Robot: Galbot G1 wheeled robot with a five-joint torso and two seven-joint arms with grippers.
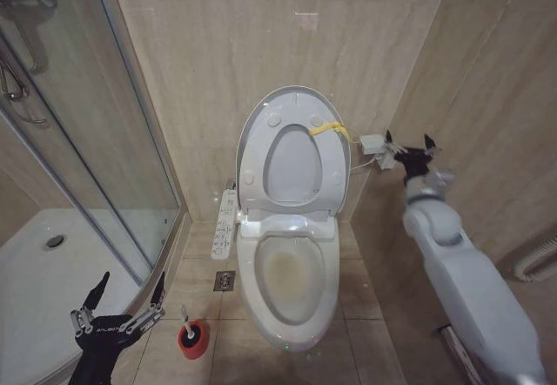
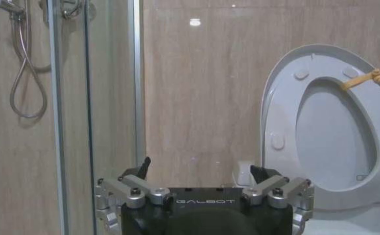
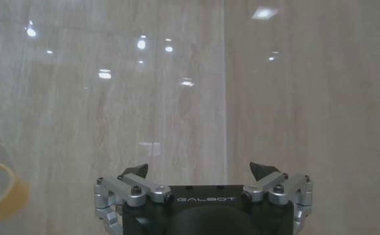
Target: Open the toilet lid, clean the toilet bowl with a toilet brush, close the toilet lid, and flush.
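The toilet lid (image 1: 291,172) stands upright against the back wall with the ring seat raised in front of it, and a yellow tag (image 1: 329,128) sits at its rim. Below it the toilet bowl (image 1: 290,272) lies uncovered, its inner surface stained yellowish. The toilet brush (image 1: 184,314) stands in a red holder cup (image 1: 193,338) on the floor left of the bowl, its head hidden in the cup. My left gripper (image 1: 130,291) hovers open low down, just left of the brush. My right gripper (image 1: 409,144) is open, raised near the wall right of the lid. The left wrist view shows the lid (image 2: 330,127) beyond the open left gripper (image 2: 200,170).
A glass shower door (image 1: 104,141) and white shower tray (image 1: 52,259) fill the left side. A control panel (image 1: 226,219) runs along the bowl's left. A small white box (image 1: 372,143) hangs on the wall by my right gripper. A floor drain (image 1: 224,280) lies left of the bowl.
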